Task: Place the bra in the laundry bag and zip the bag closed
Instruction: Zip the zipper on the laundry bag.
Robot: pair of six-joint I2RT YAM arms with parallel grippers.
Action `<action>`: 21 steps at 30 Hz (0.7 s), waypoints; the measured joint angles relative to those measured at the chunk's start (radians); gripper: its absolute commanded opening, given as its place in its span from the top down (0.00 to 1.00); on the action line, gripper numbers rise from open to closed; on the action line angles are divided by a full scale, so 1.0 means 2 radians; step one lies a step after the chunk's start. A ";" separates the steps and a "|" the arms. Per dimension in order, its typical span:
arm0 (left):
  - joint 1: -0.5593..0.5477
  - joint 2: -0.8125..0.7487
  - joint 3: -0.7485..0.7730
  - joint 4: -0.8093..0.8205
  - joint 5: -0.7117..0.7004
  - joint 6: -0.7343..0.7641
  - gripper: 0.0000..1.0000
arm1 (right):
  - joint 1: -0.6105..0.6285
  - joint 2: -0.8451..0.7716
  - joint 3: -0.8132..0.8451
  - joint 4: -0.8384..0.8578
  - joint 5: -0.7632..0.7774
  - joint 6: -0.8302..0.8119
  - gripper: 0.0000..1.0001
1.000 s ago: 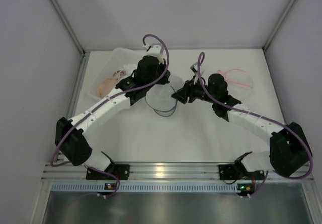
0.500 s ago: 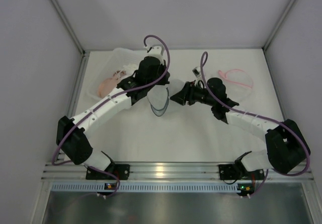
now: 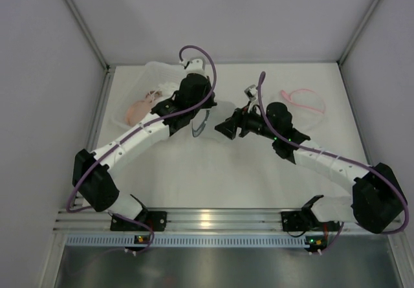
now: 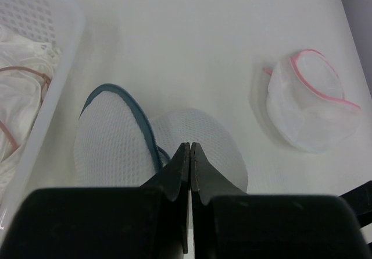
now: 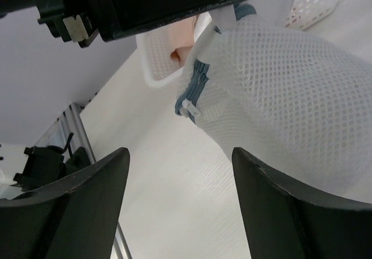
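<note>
Since a second ago your right arm has barely moved, but its tool (image 3: 223,127) has spread wider. The laundry bag (image 3: 201,123) has drawn up from a broad hanging loop into a narrower fold under the left tool (image 3: 198,114).

Nearest you, both arms rise from the six o'clock edge of the surface (image 3: 194,178) and lean inward to meet around its middle.

Your right tool stands with its fingers (image 5: 75,206) well apart and nothing between them. The bag's white mesh hangs just ahead of it, at its nine o'clock in the overhead view. In the right wrist view the blue zip (image 5: 200,75) and its white pull (image 5: 187,109) face that tool. You cannot tell from here how far the zip is drawn.

Your left tool is pressed together, pinching the mesh beside the blue trim, and the bag hangs from it.

Farther out, the bra (image 3: 137,110) is a pale peach bundle in the white basket (image 3: 155,74) at the surface's ten o'clock. It is outside the bag and apart from both tools. At two o'clock a pink-trimmed bag (image 3: 304,100) lies on the surface, well apart from everything else.
</note>
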 measured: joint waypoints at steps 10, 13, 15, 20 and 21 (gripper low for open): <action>-0.005 0.000 0.000 -0.005 -0.032 -0.011 1.00 | 0.023 0.022 0.025 -0.028 0.047 -0.024 0.23; -0.005 0.000 0.000 -0.007 -0.035 -0.011 1.00 | 0.023 0.032 0.025 -0.040 0.068 -0.039 0.21; -0.005 0.000 0.000 -0.009 -0.035 -0.011 1.00 | 0.023 0.039 0.025 -0.049 0.082 -0.050 0.21; -0.007 -0.003 -0.003 -0.011 -0.035 -0.012 1.00 | 0.023 0.048 0.025 -0.067 0.115 -0.073 0.22; -0.008 -0.003 -0.003 -0.011 -0.035 -0.013 1.00 | 0.023 0.049 0.025 -0.072 0.121 -0.077 0.21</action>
